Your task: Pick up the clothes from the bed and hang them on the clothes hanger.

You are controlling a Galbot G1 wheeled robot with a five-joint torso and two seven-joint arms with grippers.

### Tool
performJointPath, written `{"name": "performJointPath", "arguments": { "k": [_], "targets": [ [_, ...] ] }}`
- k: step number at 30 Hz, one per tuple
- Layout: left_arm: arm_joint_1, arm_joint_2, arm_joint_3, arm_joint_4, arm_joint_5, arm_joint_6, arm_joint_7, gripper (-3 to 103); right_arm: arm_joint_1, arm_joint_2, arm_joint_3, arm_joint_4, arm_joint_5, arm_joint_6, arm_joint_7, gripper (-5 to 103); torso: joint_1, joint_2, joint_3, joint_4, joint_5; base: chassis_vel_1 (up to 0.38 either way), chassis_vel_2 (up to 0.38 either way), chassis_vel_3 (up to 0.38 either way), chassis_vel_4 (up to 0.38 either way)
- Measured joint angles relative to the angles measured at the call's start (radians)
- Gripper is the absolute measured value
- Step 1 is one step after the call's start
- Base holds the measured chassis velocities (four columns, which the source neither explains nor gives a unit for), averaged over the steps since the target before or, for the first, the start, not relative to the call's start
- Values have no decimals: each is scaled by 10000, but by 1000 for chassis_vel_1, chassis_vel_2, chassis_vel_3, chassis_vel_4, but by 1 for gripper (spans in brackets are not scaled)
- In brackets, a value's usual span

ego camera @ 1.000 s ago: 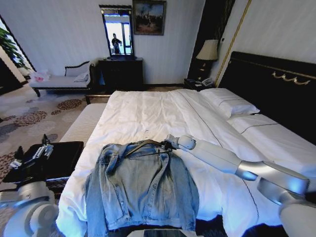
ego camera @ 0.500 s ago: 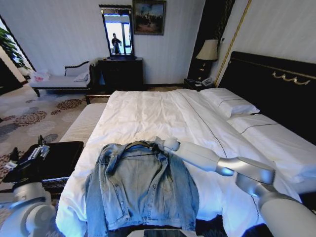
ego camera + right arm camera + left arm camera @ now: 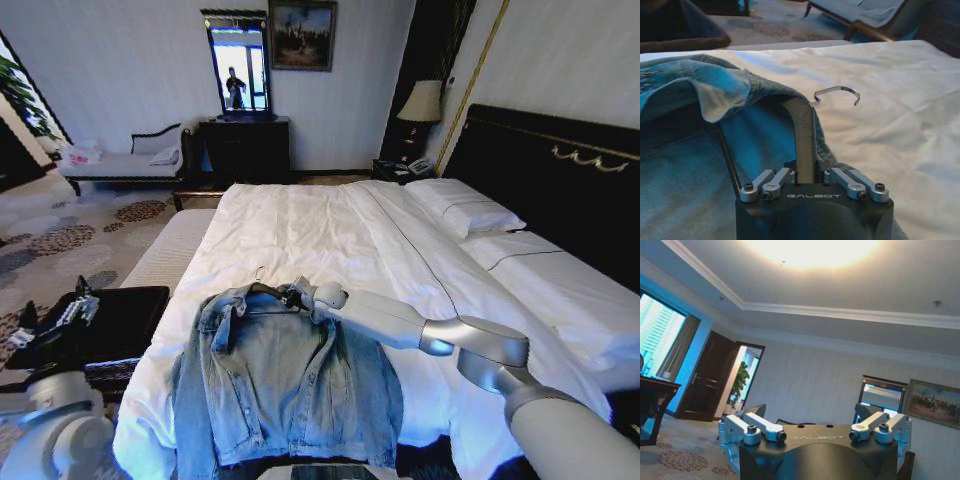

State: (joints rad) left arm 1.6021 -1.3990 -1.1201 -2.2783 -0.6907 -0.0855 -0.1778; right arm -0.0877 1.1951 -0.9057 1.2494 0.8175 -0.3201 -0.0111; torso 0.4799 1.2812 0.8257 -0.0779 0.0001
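Observation:
The clothes, a faded blue denim jacket, lie spread on the near end of the bed. The black clothes hanger sits inside the collar, its metal hook poking out over the sheet. My right gripper is at the collar, shut on one arm of the hanger. The right wrist view shows the hanger running from the gripper up to the hook, with the folded collar beside it. My left gripper is parked low on the left, open, pointing upward.
A dark padded bench stands left of the bed beside my left arm. White pillows and the black headboard are on the right. A dark dresser with mirror and a chaise line the far wall.
My right gripper has slid left across the bed with the hanger, sliding it into the jacket's collar; the hook now shows beyond the collar. The left arm has barely moved.

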Motion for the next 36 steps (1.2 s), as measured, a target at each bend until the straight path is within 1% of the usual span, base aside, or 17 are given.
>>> {"name": "performJointPath", "arguments": {
  "k": [1,4,9,10,11,13,15,16,19,22,23,24,25,28,30,32,36],
  "targets": [
    [9,-38,33,-32,28,0,1,100,-22,-72,-64,17,-116,46,331,19,0,0,0,0,0,0,0,0,0],
    [33,-95,89,-71,77,-6,9,100,-85,-186,-146,23,-423,44,625,19,0,0,0,-1,1,0,0,0,0],
    [93,-172,141,-85,146,-53,48,100,-205,-319,-168,99,-987,41,755,19,0,0,0,-2,1,0,0,0,0],
    [99,-188,144,-83,156,-66,55,100,-233,-393,-201,266,-1018,4,871,29,0,0,0,0,2,0,0,0,0],
    [100,-200,148,-82,157,-70,55,100,-243,-459,-246,412,-1020,-34,936,34,0,1,0,0,1,0,0,0,0],
    [100,-211,155,-82,160,-72,56,100,-251,-524,-284,547,-1020,-68,1001,34,0,0,-1,0,1,0,0,0,0],
    [102,-248,185,-85,174,-74,56,100,-279,-637,-363,879,-940,-254,1312,45,0,1,-1,-2,-1,0,0,0,0],
    [104,-288,227,-103,206,-76,58,100,-313,-642,-432,1133,-663,-620,1760,51,0,1,-1,-3,0,0,0,0,0],
    [110,-335,278,-119,248,-83,59,100,-337,-537,-484,1244,-399,-859,2175,56,0,0,-1,-3,0,0,0,0,0],
    [159,-378,318,-167,293,-106,71,100,-357,-322,-483,1330,-285,-946,2671,73,0,0,0,5,0,0,0,0,0],
    [159,-378,318,-167,293,-106,71,100,-357,-322,-483,1330,-285,-946,2671,73,0,0,0,5,0,0,0,0,0],
    [178,-377,301,-178,293,-113,75,100,-356,-369,-439,1411,-279,-970,2813,78,0,0,0,6,0,0,0,0,0],
    [192,-376,272,-185,286,-118,77,100,-344,-465,-394,1500,-278,-992,2887,78,0,0,0,5,1,0,0,0,0],
    [241,-360,181,-225,236,-143,78,100,-252,-1372,-65,2152,-79,-1323,3112,94,0,0,0,-3,-1,0,0,0,0],
    [242,-359,179,-228,232,-145,79,100,-250,-1627,39,2378,3,-1432,3142,97,0,1,-1,-8,-1,0,0,0,0],
    [223,-382,245,-253,255,-146,82,100,-337,-2353,396,3061,160,-1675,3178,99,0,1,-1,-8,1,0,0,0,0],
    [226,-434,360,-332,343,-147,82,100,-743,-3014,919,3830,657,-1952,3431,100,0,0,0,-3,2,0,0,0,0]
  ]
}}
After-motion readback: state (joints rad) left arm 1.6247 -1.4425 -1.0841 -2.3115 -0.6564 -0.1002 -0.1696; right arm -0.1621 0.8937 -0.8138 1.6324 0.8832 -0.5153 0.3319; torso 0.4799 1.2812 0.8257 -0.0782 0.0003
